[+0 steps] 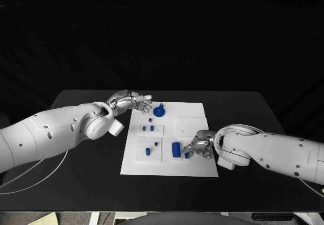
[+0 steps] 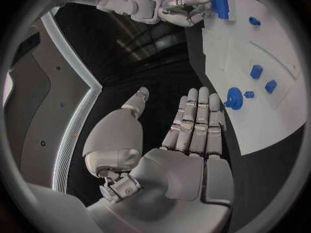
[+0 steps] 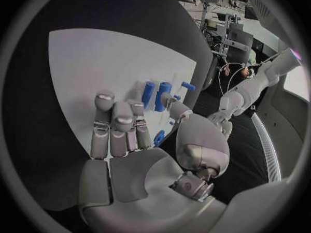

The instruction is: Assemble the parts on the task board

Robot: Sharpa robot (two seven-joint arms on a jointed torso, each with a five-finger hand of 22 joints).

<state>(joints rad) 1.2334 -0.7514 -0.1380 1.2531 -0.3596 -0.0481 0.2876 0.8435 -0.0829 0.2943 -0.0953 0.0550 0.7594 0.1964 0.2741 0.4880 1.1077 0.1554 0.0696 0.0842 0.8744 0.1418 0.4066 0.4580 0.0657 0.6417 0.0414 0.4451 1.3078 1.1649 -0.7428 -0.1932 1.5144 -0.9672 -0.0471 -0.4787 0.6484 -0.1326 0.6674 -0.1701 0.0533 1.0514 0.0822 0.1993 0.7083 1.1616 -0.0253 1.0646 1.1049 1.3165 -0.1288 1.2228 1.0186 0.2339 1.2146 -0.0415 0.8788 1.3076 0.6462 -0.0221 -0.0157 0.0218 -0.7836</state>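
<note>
- Black counter [image 1: 81,178] in the head view, with the white task board [image 1: 195,164] in the middle. Several blue parts sit on it: a round one [image 1: 159,111] at the far edge, small ones mid-board, a tall cylinder [image 1: 176,149] near the right hand [image 1: 200,146]. Looks like early-to-mid progress, most pieces seem loose.
- Left wrist view: left hand [image 2: 184,140] is released, fingers straight, holding nothing, just beside the board's edge near the round part.
- Right wrist view: right hand hovers low over the board by the cylinder and a small blue piece; can't tell if it's grasping anything.
- No containers besides the board's raised plates.
</note>
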